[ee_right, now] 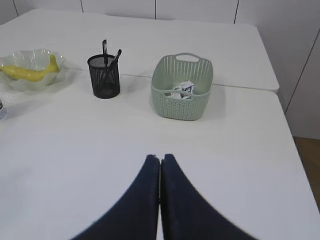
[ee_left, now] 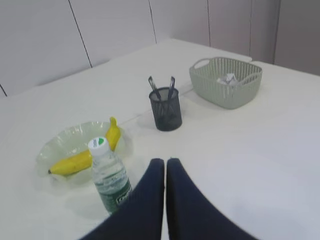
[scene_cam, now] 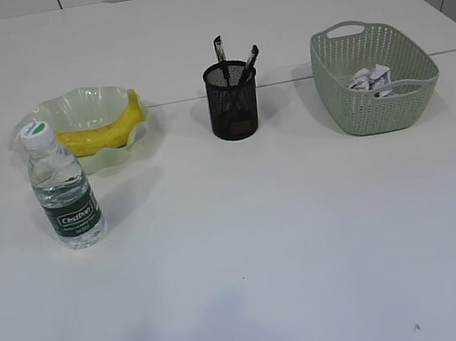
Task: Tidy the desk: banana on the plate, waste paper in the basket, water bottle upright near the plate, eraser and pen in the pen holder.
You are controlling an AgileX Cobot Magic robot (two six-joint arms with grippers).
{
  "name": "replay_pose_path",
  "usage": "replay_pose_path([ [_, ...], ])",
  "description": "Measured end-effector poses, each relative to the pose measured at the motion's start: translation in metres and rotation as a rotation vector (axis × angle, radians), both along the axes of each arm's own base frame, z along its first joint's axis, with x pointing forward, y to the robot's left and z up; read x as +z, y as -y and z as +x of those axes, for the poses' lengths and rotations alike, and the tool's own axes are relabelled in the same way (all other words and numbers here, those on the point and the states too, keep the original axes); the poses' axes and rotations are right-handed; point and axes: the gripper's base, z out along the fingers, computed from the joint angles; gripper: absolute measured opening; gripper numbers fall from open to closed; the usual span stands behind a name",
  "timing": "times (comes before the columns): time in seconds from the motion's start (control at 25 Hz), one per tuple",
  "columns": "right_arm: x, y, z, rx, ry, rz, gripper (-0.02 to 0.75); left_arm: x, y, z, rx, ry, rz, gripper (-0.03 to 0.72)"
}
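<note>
I am holding both sets of fingers pressed together with nothing between them: my left fingers (ee_left: pixel 165 167) are hovering just this side of the clear plastic water bottle with the white cap (ee_left: pixel 110 177), and my right fingers (ee_right: pixel 160 162) are hanging over bare white counter (scene_cam: pixel 309 236), well short of the pale green perforated plastic basket (ee_right: pixel 183 102) straight ahead.

As I judge it, I am sitting at the close of the tidying. The yellow banana (scene_cam: pixel 108 131) is lying on the translucent wavy-edged plate (scene_cam: pixel 81 103) beyond my left fingers, the bottle is standing upright just beside that plate, crumpled white waste paper (scene_cam: pixel 370 79) is resting in the basket, and dark pens (scene_cam: pixel 236 60) are sticking up from the black mesh pen holder (scene_cam: pixel 233 104) ahead between my two arms. I cannot see the eraser; it may be hidden behind the mesh.

Nothing seems left to grasp, so the next move is probably only drawing back.

Counting: one banana, one plate, one bottle, one basket, one holder, two pens, one paper clump.
</note>
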Motion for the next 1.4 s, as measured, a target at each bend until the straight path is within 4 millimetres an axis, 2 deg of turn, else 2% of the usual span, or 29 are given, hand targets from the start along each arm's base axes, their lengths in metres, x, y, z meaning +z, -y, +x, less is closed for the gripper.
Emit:
replay_pose_path([
  [0.24,-0.017,-0.001,0.001,0.007,-0.023,-0.002,-0.011,-0.012,-0.01,0.001,0.1,-0.111,0.083,-0.025],
  [0.52,-0.021,-0.001,0.0,0.008,-0.02,0.001,-0.011,-0.023,-0.021,0.0,0.221,-0.249,0.098,-0.025],
  [0.68,-0.026,-0.002,0.003,0.008,-0.036,-0.006,-0.011,-0.028,-0.023,-0.002,0.267,-0.323,0.042,-0.025],
  [1.0,-0.045,-0.006,0.013,0.008,-0.105,-0.033,-0.011,-0.041,-0.035,-0.007,0.398,-0.479,0.088,-0.025],
  [1.24,-0.049,-0.007,0.015,0.014,-0.118,-0.05,-0.011,-0.067,-0.037,-0.005,0.422,-0.598,0.066,-0.025],
  [1.4,-0.049,-0.007,0.015,0.018,-0.118,-0.062,-0.011,-0.07,-0.037,-0.005,0.428,-0.588,0.06,-0.025],
])
